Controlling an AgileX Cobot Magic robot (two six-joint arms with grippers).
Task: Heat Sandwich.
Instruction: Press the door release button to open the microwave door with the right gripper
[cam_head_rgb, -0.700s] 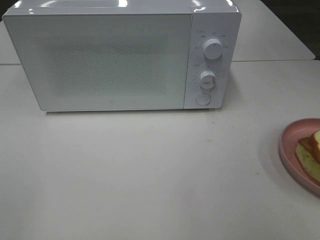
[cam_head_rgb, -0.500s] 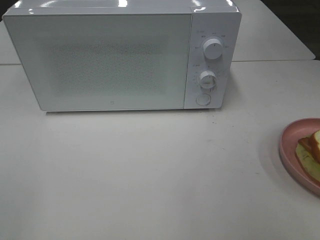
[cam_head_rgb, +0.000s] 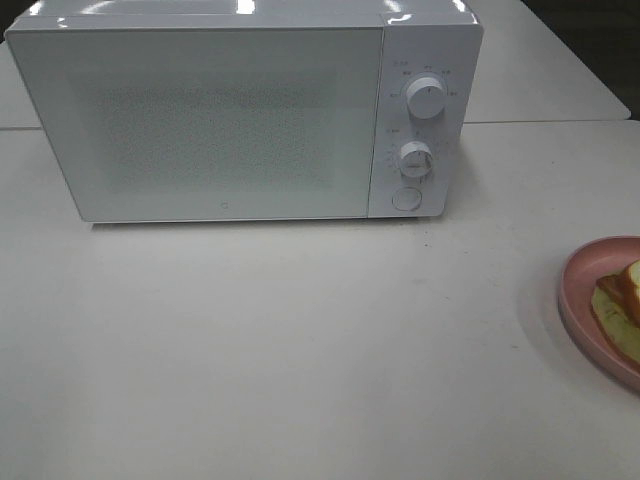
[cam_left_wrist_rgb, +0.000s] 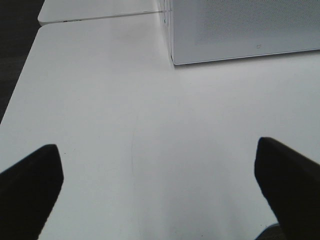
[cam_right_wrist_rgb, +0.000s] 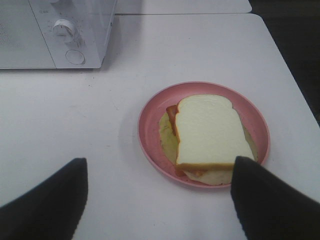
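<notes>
1. The left gripper (cam_left_wrist_rgb: 157, 145) hangs over the bare table (cam_left_wrist_rgb: 125, 100), fingers wide apart and empty.
2. The microwave (cam_head_rgb: 240, 115) fills the upper left of the high view, with its door shut. I judge it must be opened first.
3. The sandwich (cam_head_rgb: 620, 310) lies on the pink plate (cam_head_rgb: 575, 275) at the right edge. The right gripper (cam_right_wrist_rgb: 160, 162), also wide and empty, should take the plate rim and keep it level.

The exterior camera sits high in front, looking down across the white table (cam_head_rgb: 300, 340) at the microwave (cam_head_rgb: 220, 120); its right edge cuts the pink plate (cam_head_rgb: 573, 298). The left wrist camera rides low, facing the microwave's front left corner. The right wrist camera looks down on the whole plate from near, sharing the microwave's lower knob (cam_right_wrist_rgb: 64, 28) with the exterior view.
</notes>
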